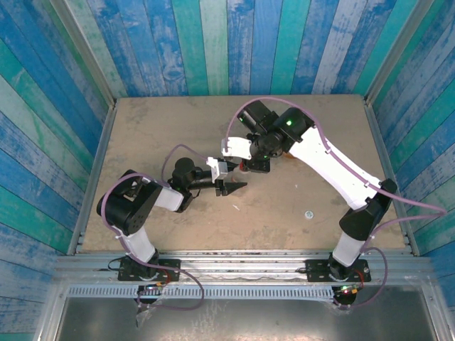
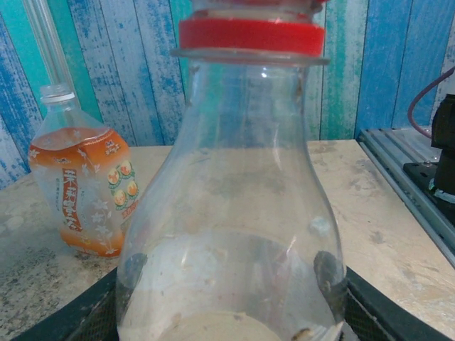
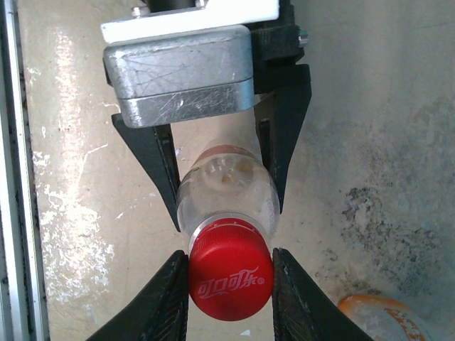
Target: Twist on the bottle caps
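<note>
A slim clear bottle (image 2: 227,185) stands upright with my left gripper (image 2: 229,284) shut on its lower body, the dark pads (image 2: 328,275) pressed against both sides. A bright red cap (image 3: 231,277) sits on its neck. My right gripper (image 3: 231,284) comes down from above and is shut on that cap, with a finger touching each side. From overhead the two grippers meet at mid-table, the left gripper (image 1: 231,187) just below the right gripper (image 1: 254,163). The orange-labelled bottle (image 2: 78,192) stands behind to the left with its neck open. A small pale cap (image 1: 308,213) lies on the table.
The sandy tabletop (image 1: 156,135) is boxed in by blue and green striped walls (image 1: 213,42). A metal rail (image 2: 405,163) runs along the table's right edge in the left wrist view. The orange bottle (image 3: 384,316) stands close beside the right gripper.
</note>
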You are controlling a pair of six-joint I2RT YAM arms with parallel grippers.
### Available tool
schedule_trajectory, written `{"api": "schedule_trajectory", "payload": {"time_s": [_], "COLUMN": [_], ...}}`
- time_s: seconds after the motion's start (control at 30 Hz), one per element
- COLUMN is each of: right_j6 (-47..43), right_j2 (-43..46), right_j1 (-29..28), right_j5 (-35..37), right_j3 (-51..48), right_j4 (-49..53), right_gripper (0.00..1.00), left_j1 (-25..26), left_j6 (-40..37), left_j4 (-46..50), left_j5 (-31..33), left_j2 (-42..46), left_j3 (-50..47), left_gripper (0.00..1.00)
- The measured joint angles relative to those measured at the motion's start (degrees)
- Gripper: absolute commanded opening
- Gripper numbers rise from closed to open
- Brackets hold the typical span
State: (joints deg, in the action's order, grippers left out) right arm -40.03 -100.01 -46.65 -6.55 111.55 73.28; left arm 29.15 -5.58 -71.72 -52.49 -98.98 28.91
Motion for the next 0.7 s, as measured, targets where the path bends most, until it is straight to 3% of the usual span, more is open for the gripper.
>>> {"api": "schedule_trajectory", "payload": {"time_s": [0.27, 0.7], "right_j6": [11.80, 43.25], "right_j2": [-0.66, -1.31], "right_j1": [-0.11, -2.08], "right_j5": [1.66, 7.93], "right_j3": [0.96, 1.79], "right_j4": [0.15, 0.22], "right_gripper": [0.18, 0.18], "left_j1": [0.09, 0.11], "left_j6": [0.26, 1.11], "left_j4": [0.17, 0.28], "left_j5": [1.46, 2.64], "left_j2": [0.02, 0.02], "left_j3": [0.07, 0.09], "left_gripper": [0.61, 0.61]}}
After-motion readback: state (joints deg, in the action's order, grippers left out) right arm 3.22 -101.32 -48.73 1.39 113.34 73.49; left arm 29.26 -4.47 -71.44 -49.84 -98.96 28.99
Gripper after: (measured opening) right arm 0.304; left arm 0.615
